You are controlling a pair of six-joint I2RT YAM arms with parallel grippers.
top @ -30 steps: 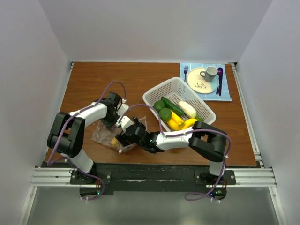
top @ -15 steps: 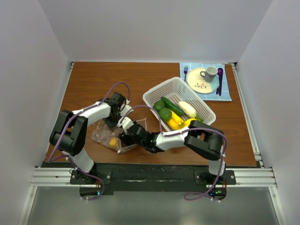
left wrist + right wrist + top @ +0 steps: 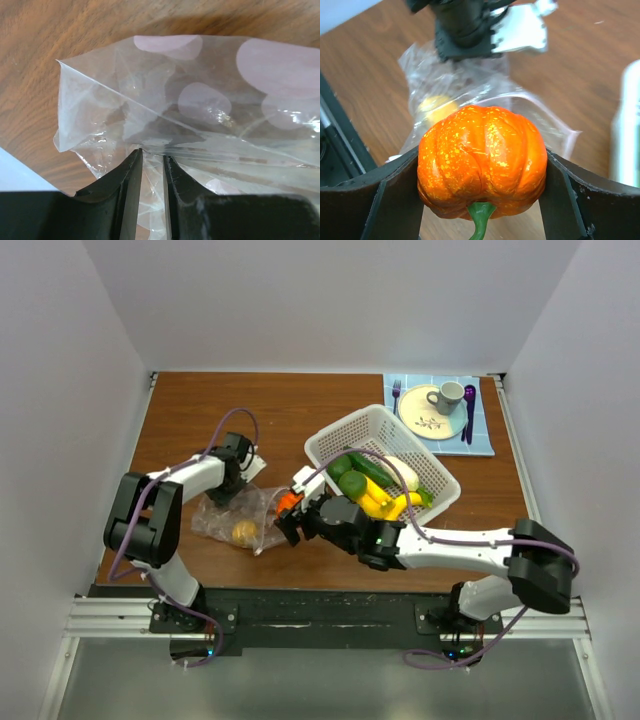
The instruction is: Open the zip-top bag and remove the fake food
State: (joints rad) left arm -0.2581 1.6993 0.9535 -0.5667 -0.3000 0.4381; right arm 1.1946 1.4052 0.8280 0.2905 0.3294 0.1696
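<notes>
The right gripper [image 3: 481,172] is clamped on a small glossy orange plastic pumpkin [image 3: 480,142]. The pumpkin is ribbed and flecked with yellow, and its curved green stem hangs between the two black fingers [image 3: 385,200] that press its sides. In the top view this gripper sits at the 3 o'clock end of the zip-top bag [image 3: 228,522], by its mouth.

The left gripper [image 3: 152,167] has its matte black jaws drawn narrow, with only a slit between them, and it pinches a fold of the bag's film. From above it meets the bag at its 12 o'clock edge.

The bag is clear, soft, crinkly plastic that is creased into sharp ridges, with pale pink round patches on the film. It lies on the brown wood-grain desk [image 3: 200,410]. One round yellow piece [image 3: 244,532] shows inside it.

At 2 o'clock from the pumpkin stands a white perforated plastic basket [image 3: 345,435], rectangular with flared walls. It holds smooth yellow bananas [image 3: 375,502], round green limes [image 3: 351,482], a long dark green cucumber [image 3: 368,467] and an oblong white piece [image 3: 399,472]. The right arm's white forearm [image 3: 455,545] runs along the basket's 6 o'clock side, and a lilac cable [image 3: 330,468] loops over its near rim.

In the desk's 1 o'clock corner lies a blue checked cloth [image 3: 487,440]. On it are a cream plate [image 3: 432,420] with a dark leafy sprig, a grey mug [image 3: 447,396], a fork [image 3: 396,395] and a purple spoon [image 3: 469,410].
</notes>
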